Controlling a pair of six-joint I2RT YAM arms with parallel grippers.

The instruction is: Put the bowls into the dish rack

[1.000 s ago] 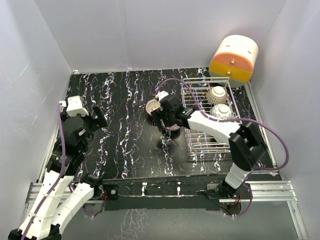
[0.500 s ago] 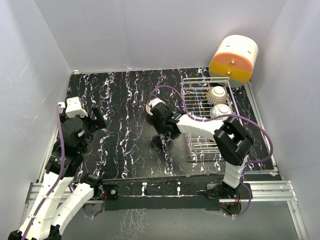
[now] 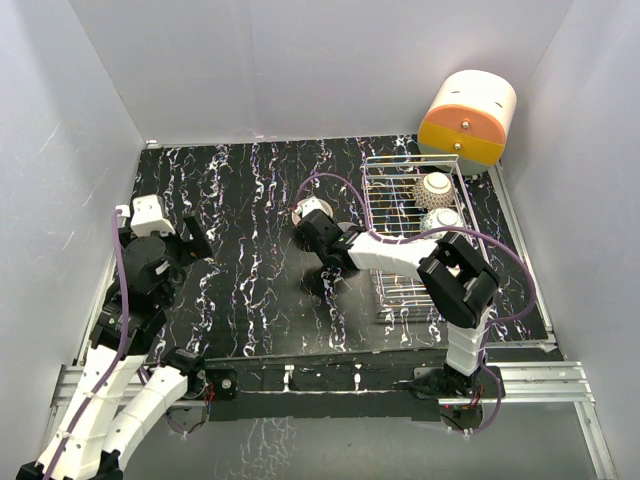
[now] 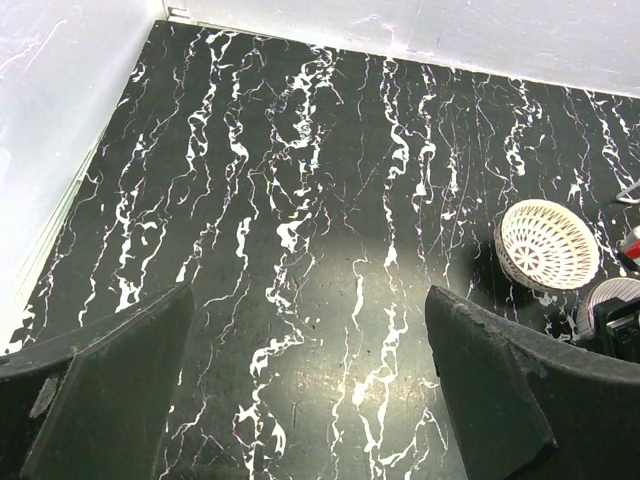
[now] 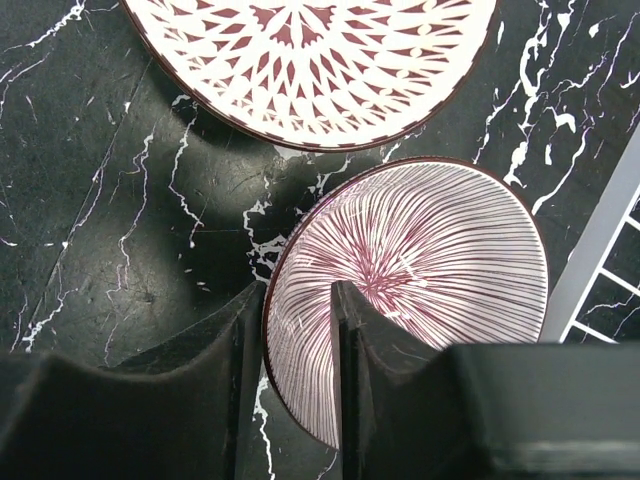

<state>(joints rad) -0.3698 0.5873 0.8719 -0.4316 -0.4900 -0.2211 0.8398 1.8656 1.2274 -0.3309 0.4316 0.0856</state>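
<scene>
A purple-striped bowl [image 5: 430,260] rests on the black marbled table just left of the dish rack [image 3: 400,290]. My right gripper [image 5: 298,300] straddles its left rim, one finger outside and one inside, closed in on the wall. A white lattice bowl [image 5: 310,60] sits right beside it, farther back, and is also seen as the lattice bowl [image 4: 547,243] in the left wrist view. Two bowls [image 3: 436,186] [image 3: 445,220] stand in the rack's far half. My left gripper [image 4: 310,320] hangs open over bare table at the left, holding nothing.
An orange-and-cream cylinder [image 3: 468,117] stands behind the rack at the back right. White walls enclose the table on three sides. A rack wire [image 5: 600,240] lies close to the right of the striped bowl.
The right arm has settled a little lower over the striped bowl, and its jaws have narrowed from wide open onto the rim. The left arm is still.
</scene>
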